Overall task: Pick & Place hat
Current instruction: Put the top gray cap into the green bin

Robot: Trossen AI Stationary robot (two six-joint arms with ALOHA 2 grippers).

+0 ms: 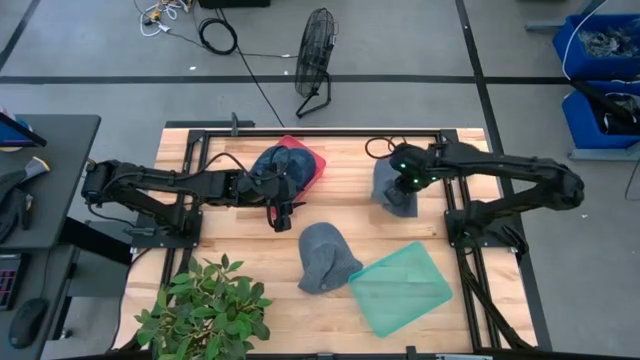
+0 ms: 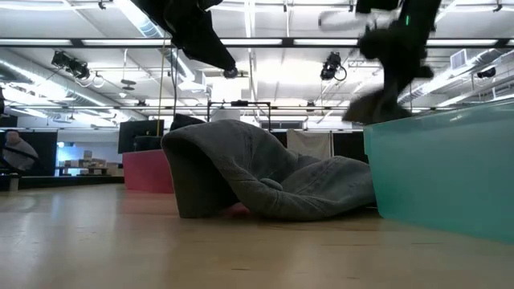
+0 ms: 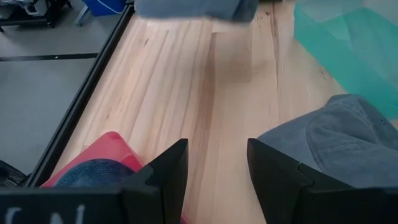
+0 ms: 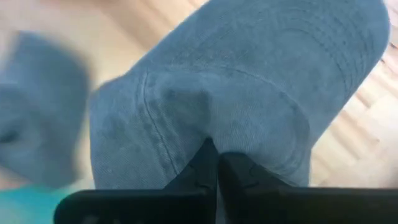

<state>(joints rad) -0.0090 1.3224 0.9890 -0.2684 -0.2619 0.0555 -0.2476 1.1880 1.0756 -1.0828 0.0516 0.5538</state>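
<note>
My right gripper (image 4: 216,163) is shut on a grey-blue hat (image 1: 392,190) near the table's far right, raised above the teal tray (image 2: 442,172) in the low view. A second grey hat (image 1: 325,258) lies crumpled on the table's middle, its underside on the wood. A blue denim hat (image 1: 282,163) sits in the red tray (image 1: 312,160). My left gripper (image 3: 216,168) is open and hovers just past the red tray's near edge, touching nothing. My right gripper pinches a fold of the grey-blue hat's cloth (image 4: 205,127) between its two shut fingers, coming from above. The hat hangs below the fingers (image 2: 373,104), lifted clear of the table; which part of the hat this fold is, I cannot tell.
A teal tray (image 1: 402,288) sits at the near right. A potted plant (image 1: 205,310) stands at the near left corner. Bare wood shows between the red tray and the grey hat (image 3: 336,140). A fan (image 1: 315,55) stands on the floor beyond the far edge.
</note>
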